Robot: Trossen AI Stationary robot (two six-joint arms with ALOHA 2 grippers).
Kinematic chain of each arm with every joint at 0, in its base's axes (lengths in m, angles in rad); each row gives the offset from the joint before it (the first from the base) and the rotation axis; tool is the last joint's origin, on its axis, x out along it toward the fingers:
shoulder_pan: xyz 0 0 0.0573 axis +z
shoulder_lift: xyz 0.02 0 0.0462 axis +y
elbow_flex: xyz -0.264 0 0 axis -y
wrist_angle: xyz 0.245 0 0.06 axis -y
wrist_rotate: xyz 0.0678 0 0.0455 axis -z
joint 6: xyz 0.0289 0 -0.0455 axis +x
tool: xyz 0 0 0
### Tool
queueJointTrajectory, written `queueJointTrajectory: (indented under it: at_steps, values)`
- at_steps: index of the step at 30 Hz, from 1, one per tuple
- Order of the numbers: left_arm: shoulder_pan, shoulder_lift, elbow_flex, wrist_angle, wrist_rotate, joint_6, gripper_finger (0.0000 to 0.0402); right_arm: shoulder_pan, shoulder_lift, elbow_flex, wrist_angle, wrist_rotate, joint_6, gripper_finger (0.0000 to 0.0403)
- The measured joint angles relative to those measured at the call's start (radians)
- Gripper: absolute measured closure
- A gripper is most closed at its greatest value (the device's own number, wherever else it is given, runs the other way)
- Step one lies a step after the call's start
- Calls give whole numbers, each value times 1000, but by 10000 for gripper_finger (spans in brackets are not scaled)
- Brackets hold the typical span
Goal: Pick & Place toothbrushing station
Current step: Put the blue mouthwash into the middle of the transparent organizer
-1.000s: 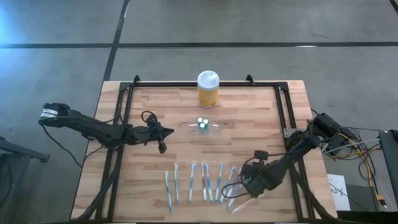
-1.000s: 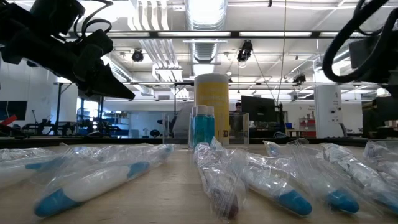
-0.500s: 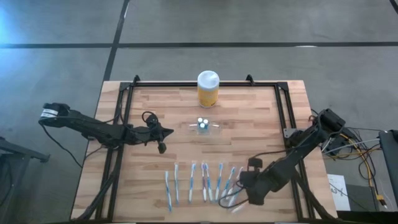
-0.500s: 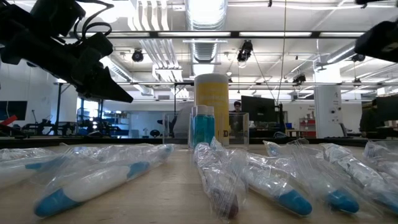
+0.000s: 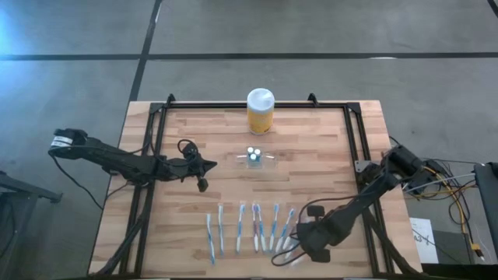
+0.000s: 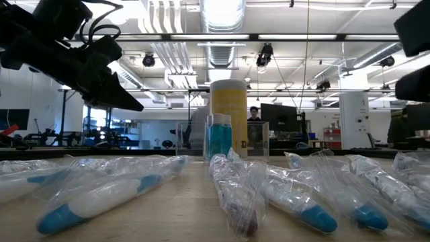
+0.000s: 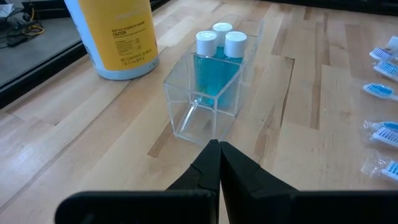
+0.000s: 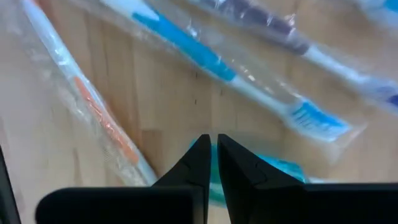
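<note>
From where I stand, the clear toothbrushing station [image 5: 255,158] sits near the middle of the wooden surface [image 5: 311,148], and everything else I place against it. Well off to its left, the left claw [image 5: 204,185] hangs above the boards, its tips pinched together with nothing between them; seen past its fingers, the station [image 7: 214,87] lies just ahead of it, with three white-capped blue bottles [image 7: 214,59] standing in its middle compartment and the near compartment bare. Behind the station, toward the far edge of the surface, stands the yellow jar [image 5: 260,110] with a white lid, apart from it. In front of the station, toward the near edge, a row of wrapped toothbrushes [image 5: 241,227] lies side by side. At the right end of that row, farther from the station than the left claw, the right claw [image 5: 289,247] is down low over the wrapped brushes, its tips clenched; a blue-handled brush [image 8: 186,43] and an orange-handled one [image 8: 99,112] lie just past them, neither gripped.
</note>
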Motion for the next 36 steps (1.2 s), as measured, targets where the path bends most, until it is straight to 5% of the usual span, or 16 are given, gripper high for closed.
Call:
queueJointTrajectory:
  at_steps: [5,20,25,28,36]
  values:
    - [0,0,0,0,0,0,394,4,16,0,-54,-115,63,375]
    - [0,0,-1,1,0,1,394,29,-28,80,-178,-102,103,375]
    - [0,0,-1,1,0,1,394,29,-39,144,-376,-39,191,369]
    - [0,0,-1,-1,0,1,394,23,-39,161,-481,-35,239,350]
    - [0,0,-1,-15,0,1,394,-6,-47,154,-428,-77,253,251]
